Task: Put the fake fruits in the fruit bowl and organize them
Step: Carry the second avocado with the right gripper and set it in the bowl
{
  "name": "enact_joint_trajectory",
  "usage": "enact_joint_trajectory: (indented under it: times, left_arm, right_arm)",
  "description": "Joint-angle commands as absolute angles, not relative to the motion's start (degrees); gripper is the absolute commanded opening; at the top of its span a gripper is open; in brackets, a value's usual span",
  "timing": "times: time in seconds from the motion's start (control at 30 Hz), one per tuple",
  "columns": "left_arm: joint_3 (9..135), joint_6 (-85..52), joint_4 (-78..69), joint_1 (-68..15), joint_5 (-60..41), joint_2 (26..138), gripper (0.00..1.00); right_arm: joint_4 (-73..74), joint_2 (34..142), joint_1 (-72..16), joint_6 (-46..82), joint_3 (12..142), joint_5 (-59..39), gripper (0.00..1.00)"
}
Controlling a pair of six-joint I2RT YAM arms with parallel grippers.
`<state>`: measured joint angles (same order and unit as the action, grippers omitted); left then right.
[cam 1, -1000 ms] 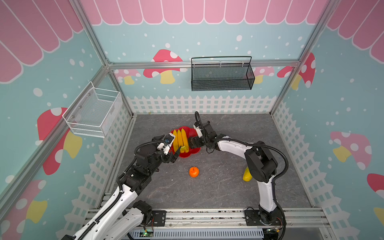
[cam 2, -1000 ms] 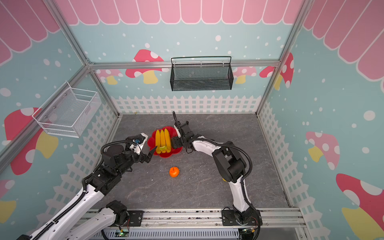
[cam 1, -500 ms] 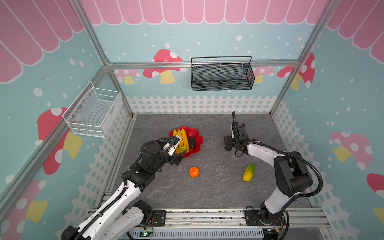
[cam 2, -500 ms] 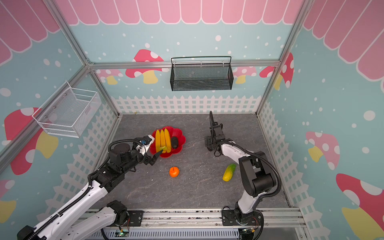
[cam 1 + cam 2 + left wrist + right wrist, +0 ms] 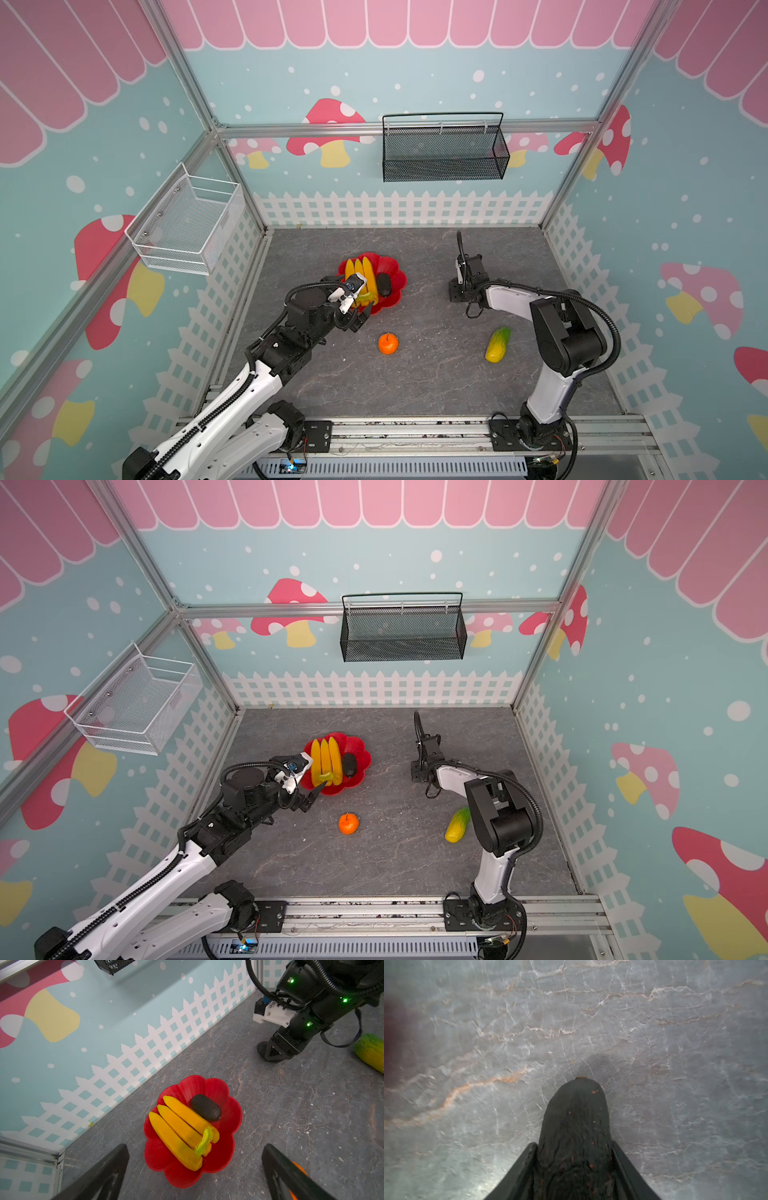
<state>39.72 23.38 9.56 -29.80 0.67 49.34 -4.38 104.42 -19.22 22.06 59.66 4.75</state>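
At 12 o'clock, black mesh basket hooked over the aluminium crossbar of the back wall. At 10 o'clock, white wire basket fixed to the left-hand frame bar, tilted inward. Underneath, grey marbled tabletop, veined in pale and rust-coloured lines. From 9 through 12 to 3 o'clock, white picket-fence border. Higher up, teal walls dotted white, red-and-yellow mushroom decals, pink scalloped awning. At 6 o'clock, metal mounting rail.
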Motion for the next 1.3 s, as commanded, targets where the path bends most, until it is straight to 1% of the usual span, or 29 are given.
enact_joint_trajectory:
  times: [0.0,0.07,0.13,0.23,0.3,0.43,0.63,1.0,1.2,1.27]
  left_arm:
    - [38.85,24.54,9.76,-30.06,1.50,49.47,1.00]
    - [38.82,24.70,9.58,-30.05,2.04,49.56,1.00]
    - [38.85,24.70,9.36,-29.98,3.71,49.63,1.00]
    - [38.76,24.52,9.01,-29.55,7.32,49.83,1.00]
    - [38.67,24.52,8.88,-29.45,9.78,49.77,1.00]
    - [37.76,24.79,7.72,-29.38,12.64,48.72,1.00]
    - [37.35,24.81,6.86,-29.18,13.01,48.11,1.00]
    - [37.22,24.77,7.05,-29.18,13.25,47.81,1.00]
    - [37.18,25.06,7.12,-29.18,13.77,47.55,1.00]
    - [37.18,25.06,7.12,-29.16,13.84,47.46,1.00]
  right_arm:
    - [-1.48,103.17,-19.91,21.04,60.52,1.59,0.41]
    - [1.70,101.39,-22.14,18.98,61.09,-0.04,0.38]
    - [2.70,101.32,-25.49,16.20,64.26,-0.77,0.38]
    - [1.97,105.49,-30.45,12.01,73.19,-5.94,0.39]
    - [0.28,110.80,-32.55,10.65,79.98,-8.88,0.38]
    - [-1.39,118.16,-33.51,9.67,89.53,-11.48,0.38]
    - [-4.24,125.59,-34.19,7.93,99.18,-16.06,0.39]
    - [-7.70,133.59,-34.61,4.76,107.77,-13.44,0.43]
    - [-8.86,134.55,-34.63,4.50,108.81,-13.08,0.54]
    - [-9.07,134.57,-34.73,4.21,108.80,-12.93,0.55]
